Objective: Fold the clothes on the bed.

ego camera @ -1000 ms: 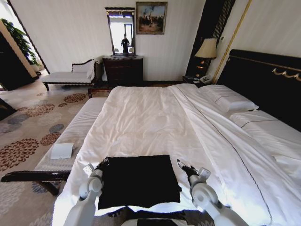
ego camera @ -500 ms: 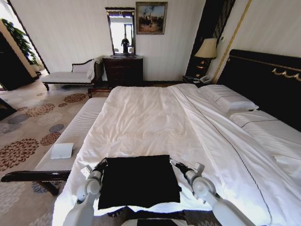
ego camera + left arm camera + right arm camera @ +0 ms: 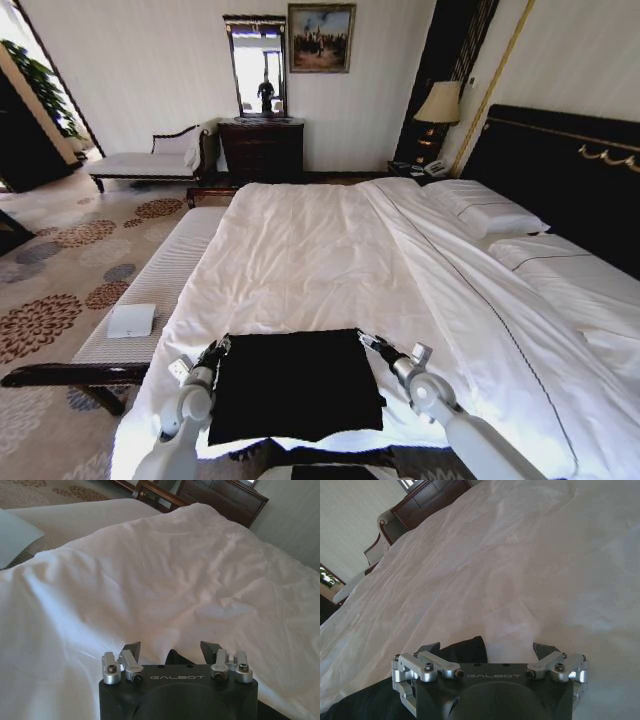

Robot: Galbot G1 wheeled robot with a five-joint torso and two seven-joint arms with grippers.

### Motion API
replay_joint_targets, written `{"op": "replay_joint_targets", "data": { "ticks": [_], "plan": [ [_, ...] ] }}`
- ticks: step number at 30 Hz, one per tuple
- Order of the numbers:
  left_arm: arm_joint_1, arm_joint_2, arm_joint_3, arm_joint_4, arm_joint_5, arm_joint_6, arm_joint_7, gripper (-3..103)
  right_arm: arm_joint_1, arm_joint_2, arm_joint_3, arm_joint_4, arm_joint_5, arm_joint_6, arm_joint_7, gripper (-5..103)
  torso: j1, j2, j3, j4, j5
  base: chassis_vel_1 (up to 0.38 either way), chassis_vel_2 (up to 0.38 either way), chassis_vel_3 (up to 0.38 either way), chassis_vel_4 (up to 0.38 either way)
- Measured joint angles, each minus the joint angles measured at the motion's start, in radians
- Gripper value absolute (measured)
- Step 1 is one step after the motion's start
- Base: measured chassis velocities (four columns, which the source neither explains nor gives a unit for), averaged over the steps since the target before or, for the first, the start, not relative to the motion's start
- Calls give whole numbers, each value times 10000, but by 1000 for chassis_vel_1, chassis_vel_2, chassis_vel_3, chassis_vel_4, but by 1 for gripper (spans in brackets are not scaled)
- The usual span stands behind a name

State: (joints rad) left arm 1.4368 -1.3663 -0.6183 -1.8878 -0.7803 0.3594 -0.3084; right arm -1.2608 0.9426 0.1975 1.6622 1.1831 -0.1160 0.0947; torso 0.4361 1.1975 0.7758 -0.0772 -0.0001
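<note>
Clothes: a black T-shirt (image 3: 296, 384) lies flat on the near edge of the bed, already a rough rectangle, its far edge straight and its near edge hanging towards the foot of the mattress; no lettering shows on the upper face
Bed: the white duvet (image 3: 330, 270) is spread wide with soft creases, two white pillows (image 3: 483, 210) at the dark headboard (image 3: 570, 165) on the robot's right
Left gripper: the left gripper (image 3: 212, 352) sits at the shirt's far left corner, low on the duvet; in the left wrist view its fingers (image 3: 131, 650) stand wide apart, with a small point of black cloth between them, and they clasp nothing
Right gripper: the right gripper (image 3: 371, 343) sits at the shirt's far right corner, just beside the cloth's edge; in the right wrist view its fingers (image 3: 429, 648) are spread wide and hold nothing, the black corner (image 3: 462, 651) lying under and between them, nearer one fingertip
Arms: both forearms rise from the bottom of the head view, one on each side of the shirt
Bench: a long pale bench (image 3: 150, 300) runs along the bed's left side, with a small white pad (image 3: 132, 320) lying on it
Room: a dark dresser (image 3: 262, 148) with a mirror stands at the far wall, a lamp (image 3: 438, 104) beside the headboard
</note>
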Motion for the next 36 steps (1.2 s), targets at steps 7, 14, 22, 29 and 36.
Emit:
{"op": "replay_joint_targets", "data": {
  "ticks": [7, 14, 22, 29, 36],
  "plan": [
    [116, 31, -77, -193, -6, -5, -47, 92, 31, 147, -134, -146, 41, 49, -448, 82, 0, -1, 0, 1, 1, 0, 0, 0, 0],
    [221, 16, -112, -336, 5, -5, -88, 100, 129, 293, -341, -267, 10, 67, -553, 54, 0, 0, 0, 1, 0, 0, 0, 0, 0],
    [191, -2, -62, -245, 42, -5, -94, 100, 202, 528, -358, -446, -8, 137, -566, 27, 0, 0, 0, 1, 1, 0, 0, 0, 0],
    [157, 23, -98, -96, 44, -74, -67, 100, 174, 572, -323, -467, -29, 276, -685, 3, 0, 0, 0, 1, 0, 0, 0, 0, 0],
    [-6, 145, -378, 337, -168, -147, -111, 100, 269, 679, -316, -342, -38, 529, -736, 0, 0, -1, 0, 2, 1, 0, 0, 0, 0]
  ]
}}
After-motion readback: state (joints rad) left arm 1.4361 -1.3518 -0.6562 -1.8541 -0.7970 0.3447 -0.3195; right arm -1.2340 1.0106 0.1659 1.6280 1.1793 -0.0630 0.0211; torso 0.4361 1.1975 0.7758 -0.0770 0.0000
